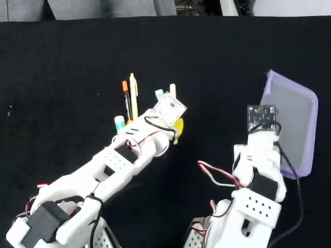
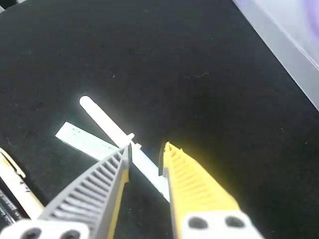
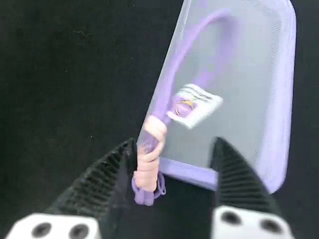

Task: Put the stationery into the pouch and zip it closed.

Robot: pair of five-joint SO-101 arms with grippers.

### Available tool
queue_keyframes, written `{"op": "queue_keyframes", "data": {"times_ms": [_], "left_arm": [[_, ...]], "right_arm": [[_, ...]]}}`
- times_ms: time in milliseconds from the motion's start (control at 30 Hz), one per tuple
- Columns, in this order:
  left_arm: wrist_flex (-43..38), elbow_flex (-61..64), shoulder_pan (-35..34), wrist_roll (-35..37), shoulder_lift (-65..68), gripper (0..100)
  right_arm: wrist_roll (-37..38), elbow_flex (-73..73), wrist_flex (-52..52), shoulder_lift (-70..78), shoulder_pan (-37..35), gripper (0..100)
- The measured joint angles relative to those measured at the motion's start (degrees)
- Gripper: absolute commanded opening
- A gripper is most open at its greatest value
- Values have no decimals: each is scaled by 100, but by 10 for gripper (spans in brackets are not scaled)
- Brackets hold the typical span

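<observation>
Ribbed fingers [image 2: 192, 184], one grey, one yellow, of the left gripper [image 2: 147, 149] stand narrowly parted astride a slim white pen [image 2: 104, 119] on black cloth [image 2: 199, 74], while the right gripper [image 3: 172, 144] gapes wide around the zip end of the flat, translucent purple-trimmed pouch [image 3: 239, 74].

The right gripper [image 3: 174, 149] hangs with its 2 fingers spread over one end of the purple pouch [image 3: 239, 74]; a peach zip pull [image 3: 149, 159] (white tag [image 3: 195, 104] nearby) sits just beside 1 finger.
</observation>
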Motion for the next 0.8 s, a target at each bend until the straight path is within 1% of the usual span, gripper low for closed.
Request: {"op": "queue_keyframes", "data": {"times_ms": [233,333,433,533,633,800], "left_arm": [[0,0,0,0,0,116],[0,0,0,0,0,116],[0,0,0,0,0,116],[0,0,0,0,9,116],[0,0,0,0,18,116],[0,0,9,0,18,116]], "right_arm": [[0,-1345,554,0,62,276],[0,-1556,545,0,501,276],[0,-1565,193,264,1108,276],[0,-1644,-352,976,1618,276],[-9,-1969,-923,1960,1960,276],[-9,-3077,-1354,4044,2470,276]]}}
